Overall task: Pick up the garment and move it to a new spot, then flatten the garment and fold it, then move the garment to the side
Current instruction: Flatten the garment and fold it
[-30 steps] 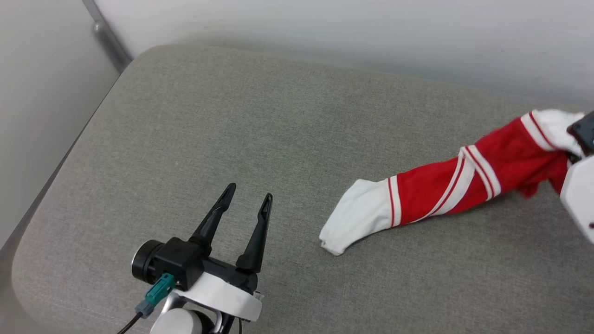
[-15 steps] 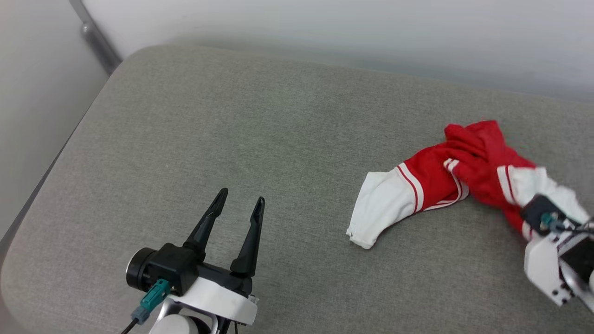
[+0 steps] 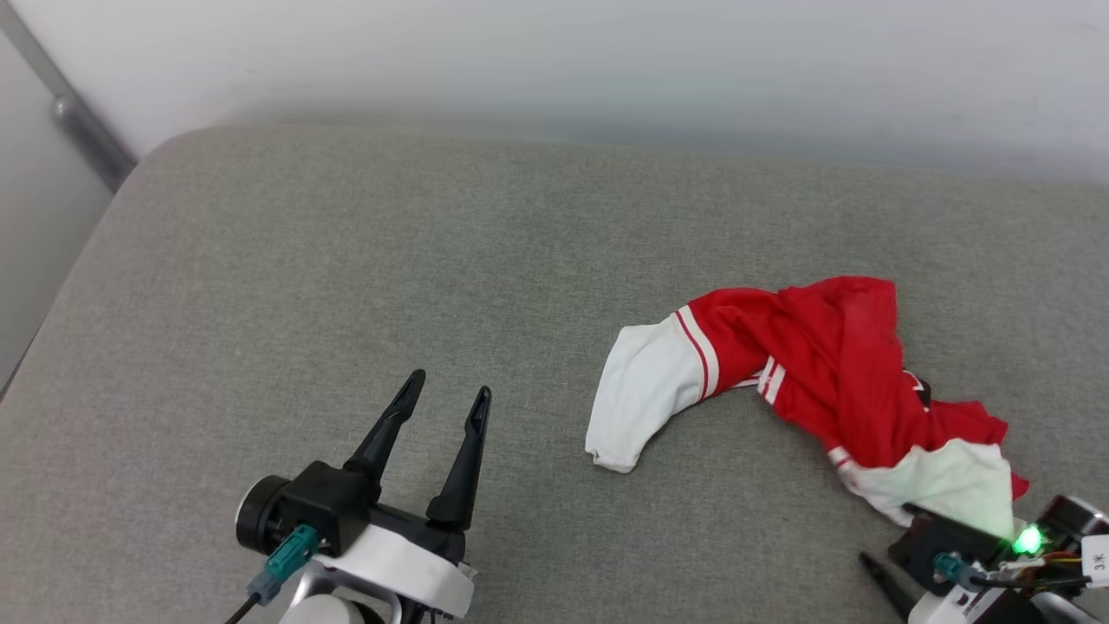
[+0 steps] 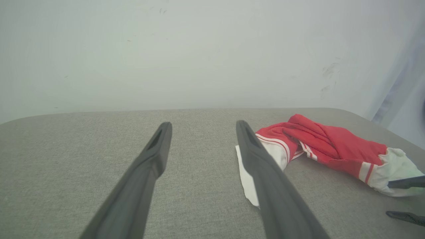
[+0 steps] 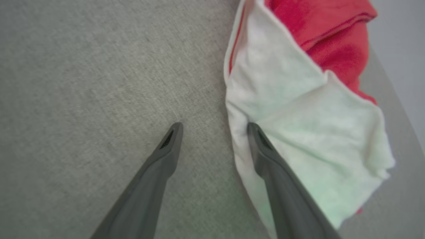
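On the grey cushion point(image 3: 346, 260), the crumpled red jersey point(image 3: 814, 373) stretches roughly nine-to-three. Its white sleeve point(image 5: 298, 132) sits at one o'clock of the nearer right gripper point(image 5: 214, 125), jaws apart, empty. The left gripper point(image 3: 450, 383) is likewise spread.

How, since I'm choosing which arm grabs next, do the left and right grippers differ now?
The left gripper hangs over bare cushion, apart from the garment; the right gripper has one finger across its white sleeve. The left gripper points at open cushion, the right gripper along the sleeve's edge. Both are open and hold nothing.
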`<state>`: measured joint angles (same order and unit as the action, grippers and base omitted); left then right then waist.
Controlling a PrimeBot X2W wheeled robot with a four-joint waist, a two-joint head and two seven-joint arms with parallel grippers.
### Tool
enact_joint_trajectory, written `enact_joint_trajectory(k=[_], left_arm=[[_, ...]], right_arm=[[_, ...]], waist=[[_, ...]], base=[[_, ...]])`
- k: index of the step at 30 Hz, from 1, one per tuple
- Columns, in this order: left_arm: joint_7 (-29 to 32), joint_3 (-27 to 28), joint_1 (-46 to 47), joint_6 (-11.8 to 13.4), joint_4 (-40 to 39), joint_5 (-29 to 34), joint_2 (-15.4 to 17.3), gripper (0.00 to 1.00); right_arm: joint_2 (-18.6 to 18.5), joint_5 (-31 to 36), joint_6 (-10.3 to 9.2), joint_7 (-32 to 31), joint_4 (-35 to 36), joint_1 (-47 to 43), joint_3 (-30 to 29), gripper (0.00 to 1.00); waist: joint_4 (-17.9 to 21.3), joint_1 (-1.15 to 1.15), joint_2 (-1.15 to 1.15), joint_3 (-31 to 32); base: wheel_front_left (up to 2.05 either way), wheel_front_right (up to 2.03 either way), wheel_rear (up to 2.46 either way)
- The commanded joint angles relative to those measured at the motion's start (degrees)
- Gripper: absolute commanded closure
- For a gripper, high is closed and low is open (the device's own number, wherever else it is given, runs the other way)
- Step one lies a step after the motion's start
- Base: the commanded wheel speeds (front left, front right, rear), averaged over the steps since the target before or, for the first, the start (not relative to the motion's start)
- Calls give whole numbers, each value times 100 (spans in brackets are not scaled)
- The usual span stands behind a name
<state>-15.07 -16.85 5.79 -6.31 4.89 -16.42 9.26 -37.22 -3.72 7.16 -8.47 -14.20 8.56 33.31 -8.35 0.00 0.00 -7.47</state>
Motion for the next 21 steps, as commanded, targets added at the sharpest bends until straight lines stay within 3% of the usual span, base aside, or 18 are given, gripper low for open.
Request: enact_joint_trajectory(k=[1, 4, 9, 14, 16, 21], left_arm=[[-15, 19, -85, 5, 24, -9, 25, 0], [-16, 70, -128, 13, 41, -31, 35, 0], [-15, 177, -177, 30, -5, -25, 57, 0], [-15, 203, -111, 36, -30, -4, 98, 0], [-2, 183, -103, 30, -8, -12, 111, 0], [293, 72, 12, -2, 38, -40, 198, 0]], right_arm=[[-20, -213, 38, 46, 189, -176, 135, 0], [-30, -730, 29, 123, 749, -174, -81, 0], [321, -1413, 30, 123, 1634, -333, -1233, 0], [1050, -1774, 31, 28, 2274, -505, -2506, 0], [1197, -1784, 30, -29, 2335, -552, -2735, 0], [2212, -1787, 33, -336, 2502, -841, -3832, 0]], waist=[[147, 0, 0, 132], [294, 0, 0, 255], [503, 0, 0, 375], [677, 0, 0, 354], [706, 0, 0, 343], [824, 0, 0, 259]], base=[[0, 0, 0], [0, 0, 0], [0, 0, 0], [0, 0, 0], [0, 0, 0], [0, 0, 0]])
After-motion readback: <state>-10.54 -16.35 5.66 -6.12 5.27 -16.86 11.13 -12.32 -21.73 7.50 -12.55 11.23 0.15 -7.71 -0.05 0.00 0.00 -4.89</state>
